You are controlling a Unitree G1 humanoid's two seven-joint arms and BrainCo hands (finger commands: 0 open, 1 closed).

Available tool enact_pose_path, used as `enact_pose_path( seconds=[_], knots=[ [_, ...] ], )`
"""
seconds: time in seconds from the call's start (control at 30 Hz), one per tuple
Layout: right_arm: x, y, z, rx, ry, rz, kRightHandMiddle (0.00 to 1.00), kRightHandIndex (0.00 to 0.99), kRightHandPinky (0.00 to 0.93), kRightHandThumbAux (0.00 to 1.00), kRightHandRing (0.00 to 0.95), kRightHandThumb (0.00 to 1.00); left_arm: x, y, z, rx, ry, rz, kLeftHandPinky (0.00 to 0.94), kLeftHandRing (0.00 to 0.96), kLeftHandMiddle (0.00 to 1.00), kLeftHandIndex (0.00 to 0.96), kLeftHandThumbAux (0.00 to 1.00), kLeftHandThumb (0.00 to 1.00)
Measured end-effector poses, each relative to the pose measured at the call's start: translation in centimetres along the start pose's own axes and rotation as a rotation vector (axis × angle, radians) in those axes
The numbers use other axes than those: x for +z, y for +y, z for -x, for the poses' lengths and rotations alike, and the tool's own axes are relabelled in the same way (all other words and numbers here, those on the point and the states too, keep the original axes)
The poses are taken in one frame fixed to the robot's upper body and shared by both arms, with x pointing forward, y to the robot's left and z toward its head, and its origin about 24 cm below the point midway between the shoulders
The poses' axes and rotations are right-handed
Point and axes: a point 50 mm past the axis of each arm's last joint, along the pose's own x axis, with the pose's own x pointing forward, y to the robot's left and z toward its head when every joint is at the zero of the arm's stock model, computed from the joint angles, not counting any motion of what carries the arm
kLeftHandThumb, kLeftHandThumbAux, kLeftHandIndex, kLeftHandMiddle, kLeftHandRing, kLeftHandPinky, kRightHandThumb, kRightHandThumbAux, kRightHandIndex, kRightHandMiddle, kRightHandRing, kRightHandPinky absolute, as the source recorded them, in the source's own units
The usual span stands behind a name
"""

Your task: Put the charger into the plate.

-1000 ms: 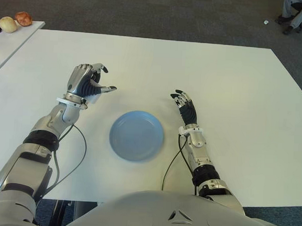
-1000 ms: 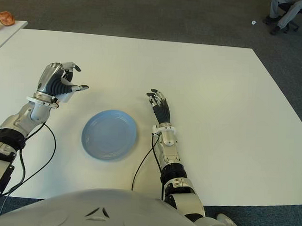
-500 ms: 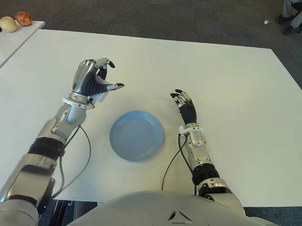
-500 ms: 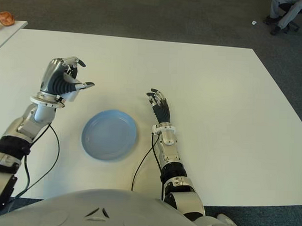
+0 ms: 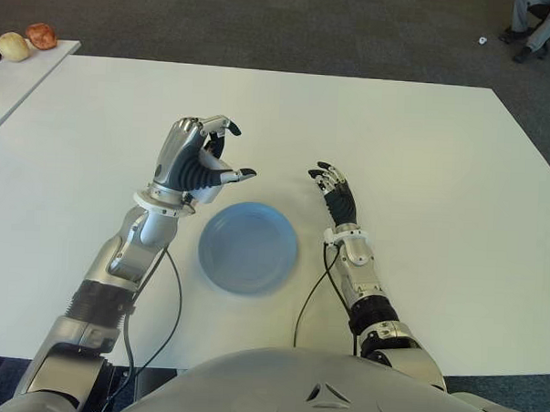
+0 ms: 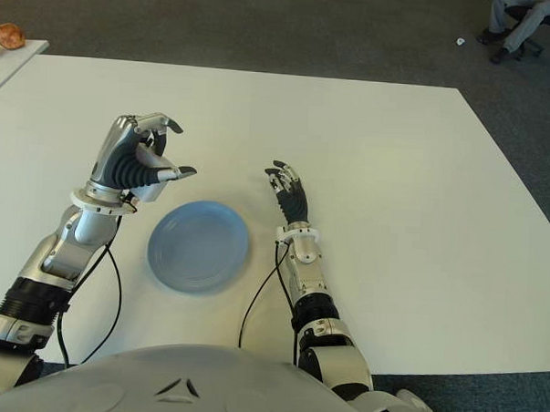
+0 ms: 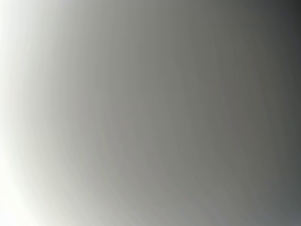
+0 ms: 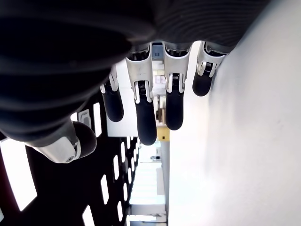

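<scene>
Left eye view: no writing or brand is readable anywhere. The left hand [image 5: 193, 159], metal with ribbed black pads, is raised just beside the smooth round blue plate [image 5: 249, 247], fingers curled around a white charger [image 5: 204, 154]. The right hand [image 5: 337, 198] shows right of the plate above the matte white table [image 5: 423, 158], fingers loosely bent, holding nothing.

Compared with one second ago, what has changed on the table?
The left hand, curled on a white thing that may be the charger, rose and travelled right toward the plate, now near its rim. The right hand, plate and table stayed as before.
</scene>
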Motion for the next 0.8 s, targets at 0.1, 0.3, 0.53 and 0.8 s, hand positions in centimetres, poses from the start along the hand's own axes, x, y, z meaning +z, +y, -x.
enact_pose_path(
  seconds=[0.1, 0.3, 0.53, 0.8],
  knots=[
    [0.0, 0.0, -0.1, 0.0, 0.0, 0.0, 0.332, 0.199, 0.063, 0.505, 0.238, 0.0, 0.5, -0.2, 0.1, -0.034, -0.019, 0.002, 0.88, 0.882, 0.887, 0.442, 0.697, 0.75],
    [0.0, 0.1, -0.2, -0.003, -0.002, 0.0, 0.332, 0.2, 0.064, 0.501, 0.24, 0.0, 1.1, -0.4, 0.4, -0.082, -0.06, -0.001, 0.868, 0.875, 0.88, 0.442, 0.697, 0.75],
    [0.0, 0.1, -0.3, -0.005, 0.0, -0.002, 0.327, 0.196, 0.055, 0.492, 0.234, 0.0, 2.0, -0.7, 0.5, -0.133, -0.117, 0.005, 0.874, 0.874, 0.88, 0.442, 0.696, 0.751],
    [0.0, 0.2, -0.4, -0.008, -0.001, -0.002, 0.326, 0.194, 0.066, 0.49, 0.235, 0.0, 2.5, -1.2, 0.6, -0.181, -0.15, -0.011, 0.881, 0.875, 0.882, 0.442, 0.696, 0.75]
  ],
)
